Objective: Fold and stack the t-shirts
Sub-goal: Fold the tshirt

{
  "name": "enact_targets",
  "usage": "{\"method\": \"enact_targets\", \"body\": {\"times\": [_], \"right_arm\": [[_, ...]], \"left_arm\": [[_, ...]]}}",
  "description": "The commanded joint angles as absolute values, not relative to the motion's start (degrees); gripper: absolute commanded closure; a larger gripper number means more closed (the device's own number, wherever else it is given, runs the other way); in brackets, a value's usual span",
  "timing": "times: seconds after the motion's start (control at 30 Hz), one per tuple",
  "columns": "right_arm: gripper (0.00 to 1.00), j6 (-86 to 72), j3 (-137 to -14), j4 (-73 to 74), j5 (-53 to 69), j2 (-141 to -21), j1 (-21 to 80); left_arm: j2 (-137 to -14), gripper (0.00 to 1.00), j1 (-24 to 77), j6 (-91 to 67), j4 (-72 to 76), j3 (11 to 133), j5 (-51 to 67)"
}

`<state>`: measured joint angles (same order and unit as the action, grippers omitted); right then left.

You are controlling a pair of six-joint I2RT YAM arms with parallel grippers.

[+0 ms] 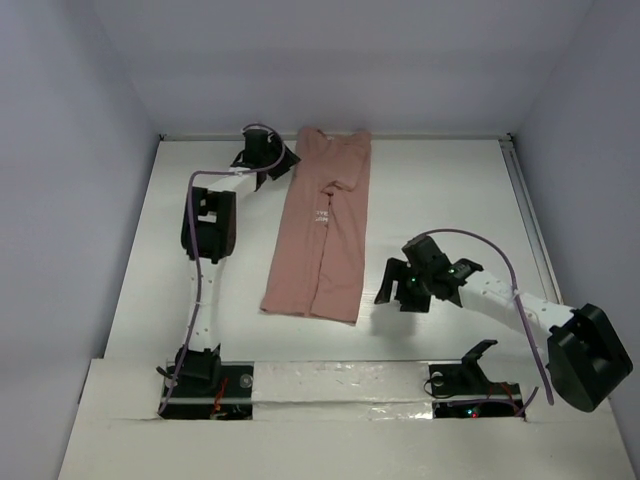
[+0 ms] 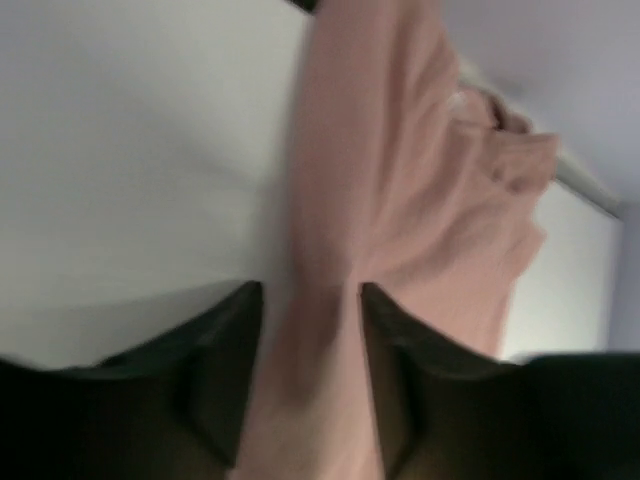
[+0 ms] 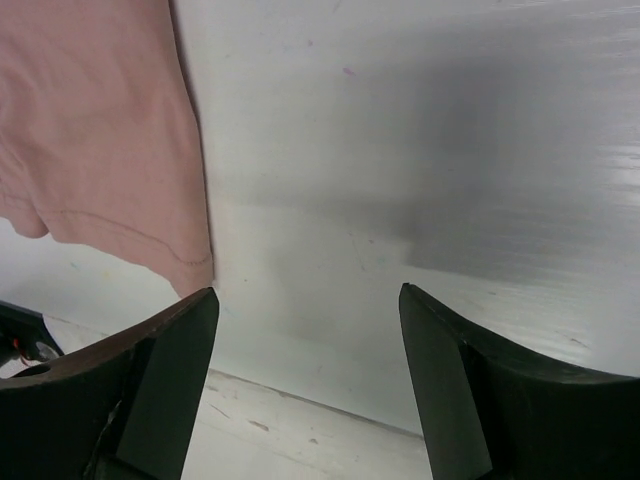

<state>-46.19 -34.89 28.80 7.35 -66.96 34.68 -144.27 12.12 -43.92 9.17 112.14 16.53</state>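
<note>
t-shirt | left gripper opening at far end | right gripper open beside hem

White table — long, folded pink t-shirt

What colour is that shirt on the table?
Dusty salmon pink; the t-shirt shows best from the top camera.

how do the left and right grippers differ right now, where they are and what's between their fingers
Place: the left gripper is at the far end of the t-shirt; the right gripper is beside its near hem corner, over the white table.
Between the fingers: the left gripper has pink cloth, though its jaws are opening; the right gripper has only table, jaws wide open.
Both have dark fingers.
</note>
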Motion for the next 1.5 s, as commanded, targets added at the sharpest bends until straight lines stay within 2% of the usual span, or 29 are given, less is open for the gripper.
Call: {"method": "enact_targets", "body": {"times": [0.0,0.1,0.13,0.17,0.27,0.37,0.53,0.63,0.8,0.83,0.93,1.03,1.1,1.13,1.2,1.23,1.27,1.4,1.47], "right_arm": [[0.21,-44.12,-36.83,25.41,11.24,-68.99,34.72],[0.23,-45.87,-34.46,20.33,13.62,-69.61,34.72],[0.28,-47.10,-33.50,18.48,14.67,-69.87,34.72],[0.30,-47.98,-32.53,16.98,14.85,-70.92,34.72],[0.38,-51.58,-29.19,8.64,18.36,-73.73,34.72],[0.38,-56.41,-26.72,0.81,19.86,-75.05,35.33],[0.44,-62.56,-25.05,-7.46,21.18,-80.76,38.05],[0.55,-65.55,-24.26,-7.82,19.96,-81.91,38.67],[0.58,-65.21,-24.79,-2.21,20.21,-82.18,38.67],[0.73,-65.65,-24.61,-1.68,19.95,-82.35,38.67],[0.93,-66.45,-23.12,0.69,16.81,-79.82,38.67],[0.99,-63.04,-22.33,9.47,13.72,-73.14,35.78],[0.93,-61.09,-21.19,11.94,13.36,-68.32,34.37],[0.82,-59.69,-20.75,14.48,12.92,-67.25,34.37],[0.72,-58.63,-20.66,17.38,12.48,-65.14,34.37],[0.58,-57.84,-20.65,17.66,13.09,-64.43,34.37],[0.53,-57.83,-20.48,17.49,14.14,-63.90,34.37],[0.51,-59.15,-19.69,15.92,14.94,-62.14,34.37],[0.54,-60.11,-18.99,13.89,17.22,-63.36,34.37]], "left_arm": [[-131.25,0.52,12.30,-37.89,7.82,100.50,9.61],[-117.28,0.34,10.90,-35.16,7.13,81.26,4.24],[-110.11,0.32,10.38,-34.90,6.60,76.16,3.35],[-106.82,0.31,10.37,-34.72,4.07,67.33,2.64],[-95.04,0.32,11.42,-35.50,-2.70,52.19,3.25],[-86.15,0.36,14.23,-36.38,-11.02,43.10,5.54],[-74.64,0.39,16.25,-39.46,-19.40,34.73,7.82],[-72.08,0.42,17.66,-40.34,-20.48,31.65,9.93],[-69.00,0.45,18.81,-39.99,-25.13,30.85,11.68],[-68.30,0.46,18.81,-39.90,-25.40,30.68,12.47],[-68.29,0.50,19.34,-39.20,-25.75,30.32,14.67],[-68.38,0.53,21.70,-38.85,-25.84,29.27,17.66],[-68.20,0.53,23.99,-39.28,-25.75,28.30,19.59],[-68.20,0.53,24.60,-39.46,-25.66,27.78,20.21],[-68.29,0.52,25.92,-39.72,-25.58,27.60,20.30],[-68.73,0.52,25.93,-39.55,-25.40,27.60,20.74],[-68.82,0.52,26.54,-39.46,-25.31,27.51,21.00],[-69.70,0.52,26.54,-39.11,-23.56,27.07,21.53],[-70.31,0.53,26.54,-38.94,-23.03,27.42,21.36]]}}
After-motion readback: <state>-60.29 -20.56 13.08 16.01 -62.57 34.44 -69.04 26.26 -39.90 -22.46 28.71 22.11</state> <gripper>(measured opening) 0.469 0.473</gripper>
